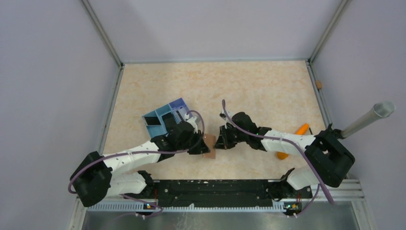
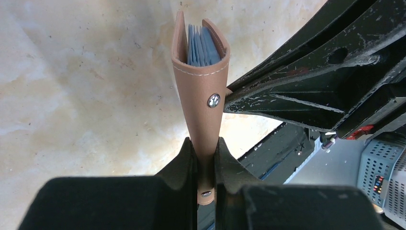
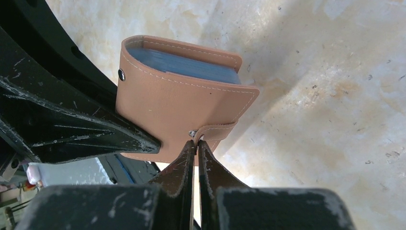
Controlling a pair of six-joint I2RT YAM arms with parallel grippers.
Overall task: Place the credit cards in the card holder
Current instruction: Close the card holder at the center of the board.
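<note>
Left wrist: we see the left hand (image 2: 206, 146) clamping the card holder (image 2: 200, 96), blue plastic sleeves (image 2: 200, 47) inside; the right hand (image 3: 196, 145), closed tight, seemingly touches its strap (image 3: 218, 130).

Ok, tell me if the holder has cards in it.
No cards seen. Blue plastic sleeves sit edge-on inside the holder, between its brown walls; the right wrist view shows them too. Their number: cannot tell.
</note>
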